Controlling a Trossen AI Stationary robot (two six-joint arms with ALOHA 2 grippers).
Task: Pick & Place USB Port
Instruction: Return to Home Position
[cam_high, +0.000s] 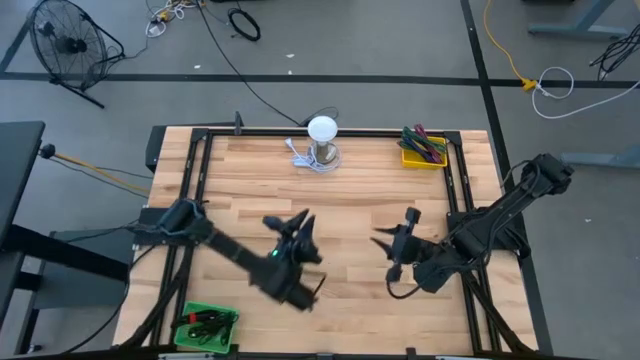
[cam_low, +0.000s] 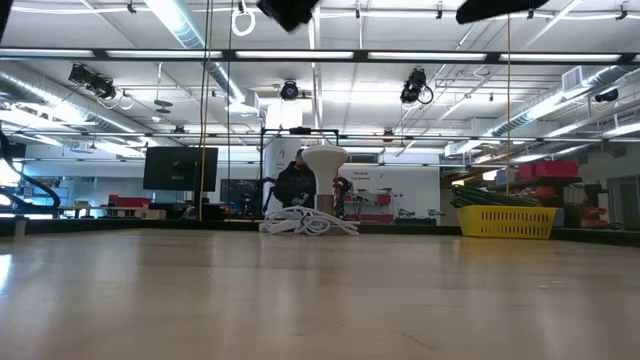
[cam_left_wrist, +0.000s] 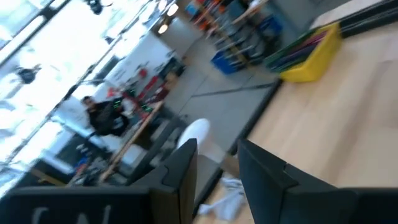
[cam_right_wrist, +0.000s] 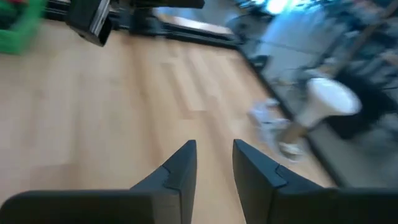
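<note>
dark jointed arms (cam_high: 225, 250), angular black fingers (cam_right_wrist: 177, 168)

text: none legible | labels, brands: none legible | numbers, signs: none legible

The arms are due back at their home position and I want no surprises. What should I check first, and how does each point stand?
1. Left gripper empty: ok, fingers apart, nothing between.
2. Right gripper empty: ok, likewise.
3. Black cables inside green bin: ok.
4. Both arms apart from white lamp and yellow bin: ok.
5. Arms fully home: cannot tell.
</note>
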